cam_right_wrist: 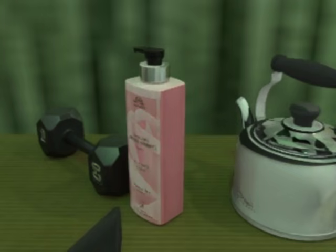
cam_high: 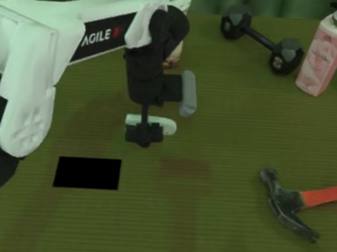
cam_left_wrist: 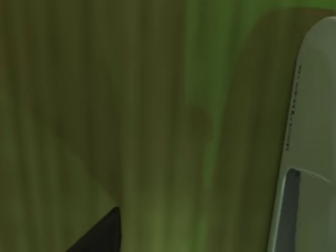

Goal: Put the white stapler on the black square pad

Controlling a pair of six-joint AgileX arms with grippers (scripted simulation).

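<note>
The white stapler lies lengthwise on the green table, left of the middle. My left gripper hangs right over its left part, with the dark fingers straddling it. In the left wrist view the stapler fills one edge, very close. One dark fingertip stands well apart from it, so the jaws are open. The black square pad lies flat at the front left, below and to the left of the stapler, with nothing on it. My right arm is outside the top view; its wrist view shows one dark fingertip.
A black dumbbell and a pink pump bottle stand at the back right. A hammer with an orange handle lies at the front right. A white kettle shows beside the bottle in the right wrist view.
</note>
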